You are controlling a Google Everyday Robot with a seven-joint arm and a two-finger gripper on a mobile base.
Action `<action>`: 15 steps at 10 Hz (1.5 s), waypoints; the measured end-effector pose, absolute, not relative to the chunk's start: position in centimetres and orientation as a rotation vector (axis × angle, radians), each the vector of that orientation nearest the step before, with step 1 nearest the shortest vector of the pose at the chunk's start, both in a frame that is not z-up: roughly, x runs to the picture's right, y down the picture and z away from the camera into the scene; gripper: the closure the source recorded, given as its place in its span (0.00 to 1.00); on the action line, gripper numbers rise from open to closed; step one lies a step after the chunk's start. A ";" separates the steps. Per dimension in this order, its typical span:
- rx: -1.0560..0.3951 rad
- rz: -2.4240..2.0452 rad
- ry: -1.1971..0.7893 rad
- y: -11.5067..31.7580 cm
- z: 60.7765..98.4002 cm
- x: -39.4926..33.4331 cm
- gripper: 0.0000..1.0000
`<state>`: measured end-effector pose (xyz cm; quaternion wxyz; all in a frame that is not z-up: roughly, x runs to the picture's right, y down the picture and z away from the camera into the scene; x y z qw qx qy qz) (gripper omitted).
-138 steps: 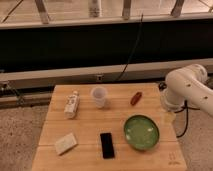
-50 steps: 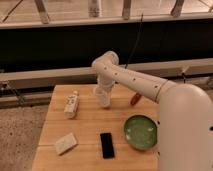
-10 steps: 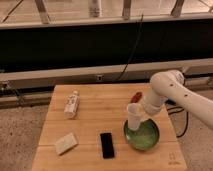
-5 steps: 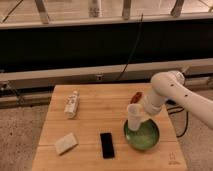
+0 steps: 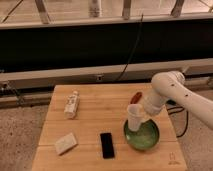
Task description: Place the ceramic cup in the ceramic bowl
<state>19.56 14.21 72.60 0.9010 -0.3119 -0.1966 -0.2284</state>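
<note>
The white ceramic cup (image 5: 133, 120) hangs upright over the left part of the green ceramic bowl (image 5: 146, 137), its base down at the bowl's rim. My gripper (image 5: 137, 111) is shut on the cup's upper edge, coming in from the right on the white arm (image 5: 167, 92). The bowl sits on the right side of the wooden table (image 5: 95, 125), and the cup hides part of its left rim. Whether the cup's base touches the bowl I cannot tell.
A white labelled bottle (image 5: 72, 104) lies at the table's left. A pale sponge-like block (image 5: 66, 143) and a black phone (image 5: 106, 145) sit near the front edge. A small red object (image 5: 136, 95) lies behind the cup. Behind the table runs a dark wall with a hanging cable.
The cup has come down a little over the bowl's left side, still in my gripper. Nothing else has moved.
</note>
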 end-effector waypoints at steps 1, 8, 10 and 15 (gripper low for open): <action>-0.646 -0.472 -0.408 14.2 72.6 19.6 1.00; -0.650 -0.468 -0.420 14.5 72.9 19.6 1.00; -0.650 -0.467 -0.424 14.5 73.0 19.7 1.00; -0.656 -0.467 -0.433 14.7 73.1 19.7 1.00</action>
